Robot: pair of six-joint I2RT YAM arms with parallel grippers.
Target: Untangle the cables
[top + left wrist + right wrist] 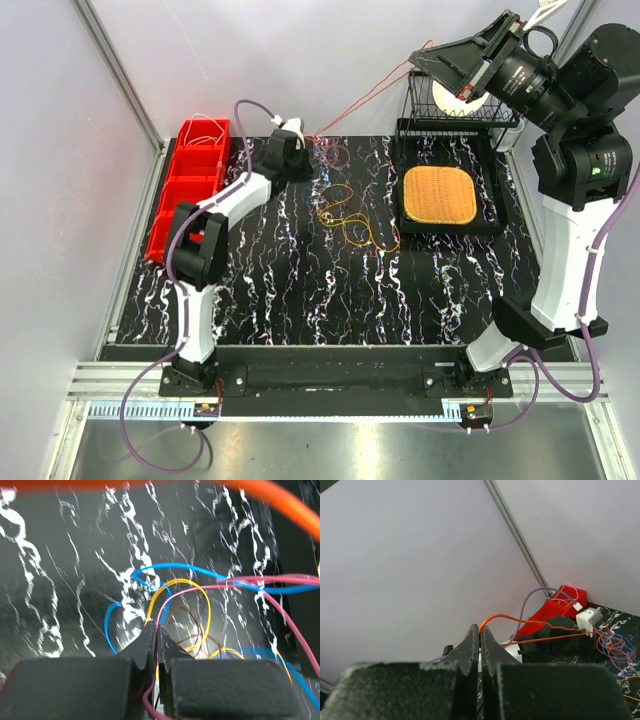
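Our right gripper [480,630], fingers pinched shut on an orange cable [530,621], holds it taut. It runs from those tips to the cables [338,197] looped just beyond our left gripper [154,625], which is closed, seemingly on a pink cable [175,581]. The strands look light, limp and slippery, so we judge single-strand pinches beside crossings best.

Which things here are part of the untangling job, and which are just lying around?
Job: cables, left pincer, right pincer.
Lying about: red bins, wire rack, woven mat.
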